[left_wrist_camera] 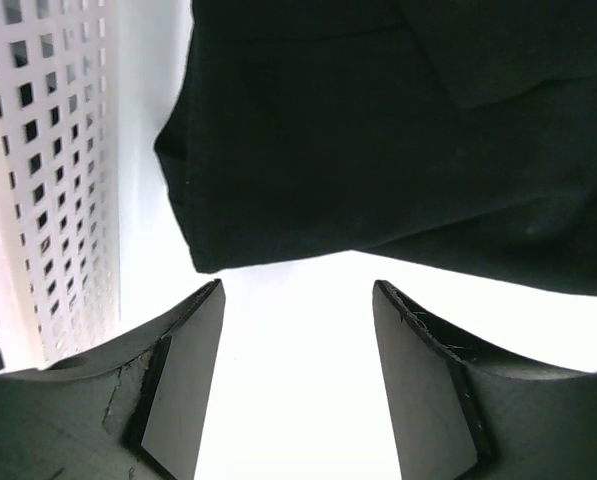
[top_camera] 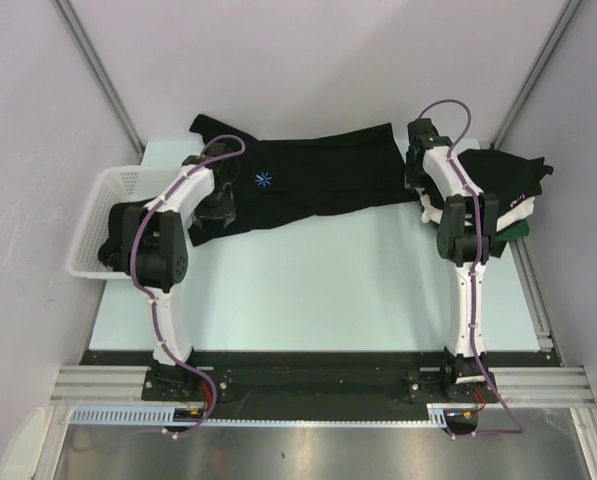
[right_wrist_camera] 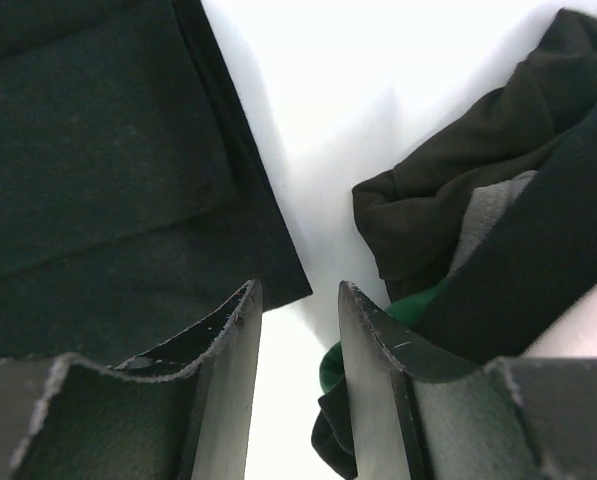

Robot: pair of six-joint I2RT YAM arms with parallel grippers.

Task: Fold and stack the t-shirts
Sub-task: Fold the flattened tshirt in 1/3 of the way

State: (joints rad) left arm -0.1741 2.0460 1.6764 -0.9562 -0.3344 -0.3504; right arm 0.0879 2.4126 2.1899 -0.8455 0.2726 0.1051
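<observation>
Black t-shirt [top_camera: 318, 180] w/ blue starburst mark [top_camera: 264, 180] lies flat across the far part of the table [top_camera: 318, 290]. Its long axis runs L-R, slightly skewed, w/ the L end a bit nearer the arms than the R end. The starburst sits toward the L end and faces up. 1 sleeve sticks out at the far-L corner. The R end is a straight edge w/ a square corner, prob. the hem. L gripper [left_wrist_camera: 298, 290] is low at the shirt's L end: jaws wide apart, nothing between them, only bare table in the gap. The shirt's straight folded edge [left_wrist_camera: 378, 130] lies just beyond the fingertips, not touching. The white mesh basket [left_wrist_camera: 48, 180] stands just L of it, at the table's L edge in the top view [top_camera: 103, 200]. R gripper [right_wrist_camera: 298, 288] is at the shirt's R end: jaws partway open w/ a narrow gap, holding nothing. The shirt's R corner [right_wrist_camera: 98, 150] is just beside the L finger; can't tell if they touch. A 2nd lot of t-shirts is a crumpled pile [top_camera: 508, 180] at the table's R edge, mostly black w/ white and green bits showing. In the R wrist view the pile [right_wrist_camera: 458, 220] is just R of the R finger, apart from the flat shirt, w/ a strip of bare table between the 2.
</observation>
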